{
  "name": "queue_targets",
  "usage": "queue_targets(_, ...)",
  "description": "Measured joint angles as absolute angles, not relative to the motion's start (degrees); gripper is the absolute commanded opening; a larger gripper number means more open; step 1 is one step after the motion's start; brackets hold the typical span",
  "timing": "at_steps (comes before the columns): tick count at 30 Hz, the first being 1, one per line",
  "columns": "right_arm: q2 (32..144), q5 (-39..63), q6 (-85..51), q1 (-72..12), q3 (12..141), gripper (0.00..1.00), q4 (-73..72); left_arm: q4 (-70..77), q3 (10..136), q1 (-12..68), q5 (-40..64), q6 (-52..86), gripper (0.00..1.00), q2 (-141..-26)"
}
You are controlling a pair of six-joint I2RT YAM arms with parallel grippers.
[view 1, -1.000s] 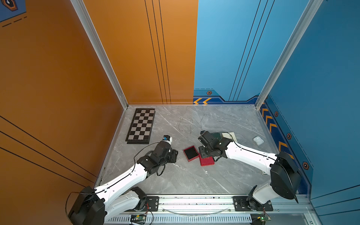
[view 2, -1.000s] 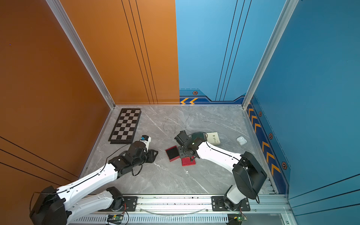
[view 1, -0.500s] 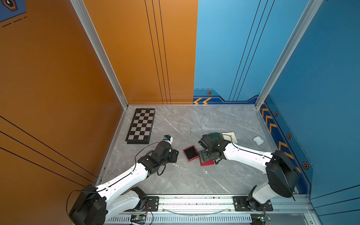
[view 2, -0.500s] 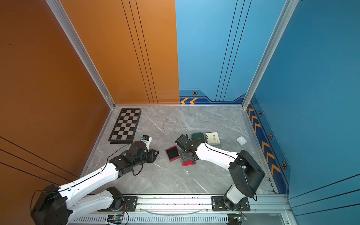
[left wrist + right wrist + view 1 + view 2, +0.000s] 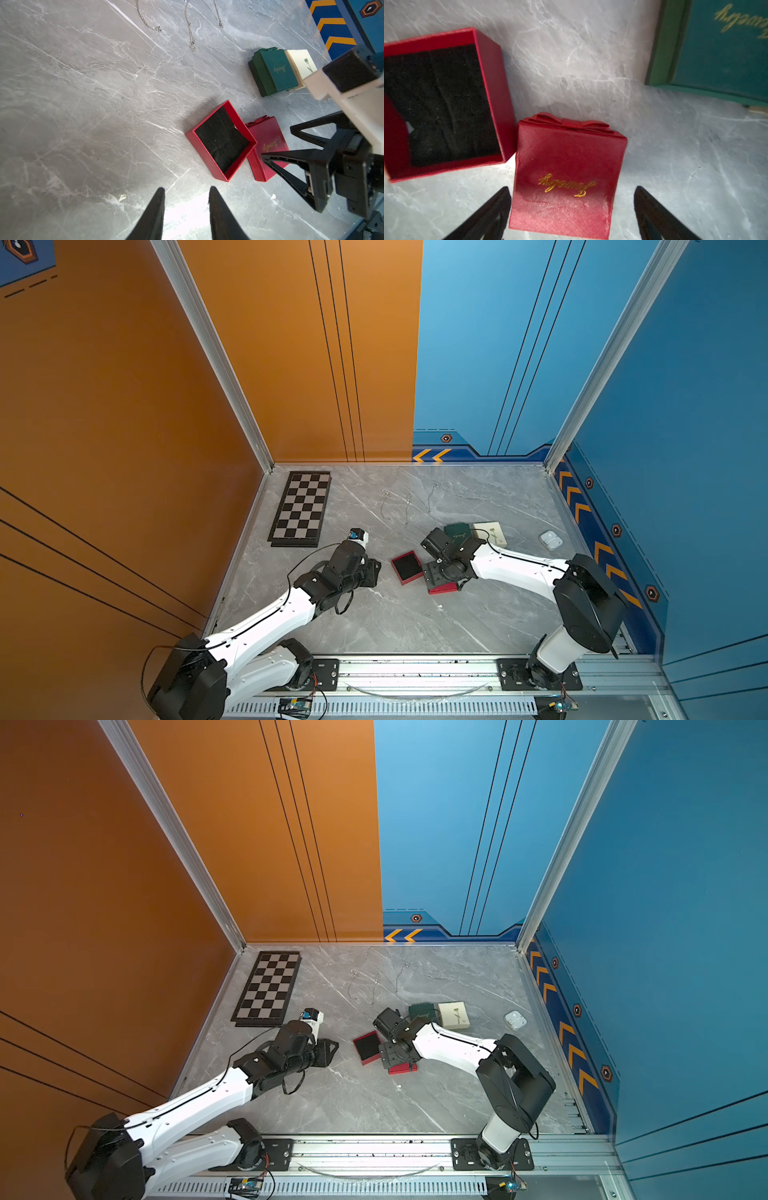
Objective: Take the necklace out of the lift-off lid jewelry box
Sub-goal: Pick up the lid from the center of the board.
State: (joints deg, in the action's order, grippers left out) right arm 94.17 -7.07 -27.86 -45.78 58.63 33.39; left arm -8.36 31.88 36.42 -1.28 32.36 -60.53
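Observation:
The red lift-off lid jewelry box stands open on the marble near the table's middle, its black foam insert bare. The necklace is hidden; no chain shows on the foam. The red lid, with bow and gold script, lies flat right beside the box. My right gripper is open, a finger on either side of the lid with a gap to each. My left gripper hovers low to the left of the box, fingers parted and holding nothing.
A green jewelry box and a cream box sit just behind the right arm. Three loose chains lie farther back. A chessboard lies at the back left, and a white earbud case at the right.
The right gripper's jaws have spread wide and come down around the red lid, which still rests on the table beside the box. The left arm has not moved.

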Motion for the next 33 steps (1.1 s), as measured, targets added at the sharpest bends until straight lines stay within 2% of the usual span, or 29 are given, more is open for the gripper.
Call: queue_targets(33,96.4,-4.08,-27.86,-44.45,58.63,0.94,31.75,-8.36,31.88,36.4,-1.26,32.36,0.37,-60.53)
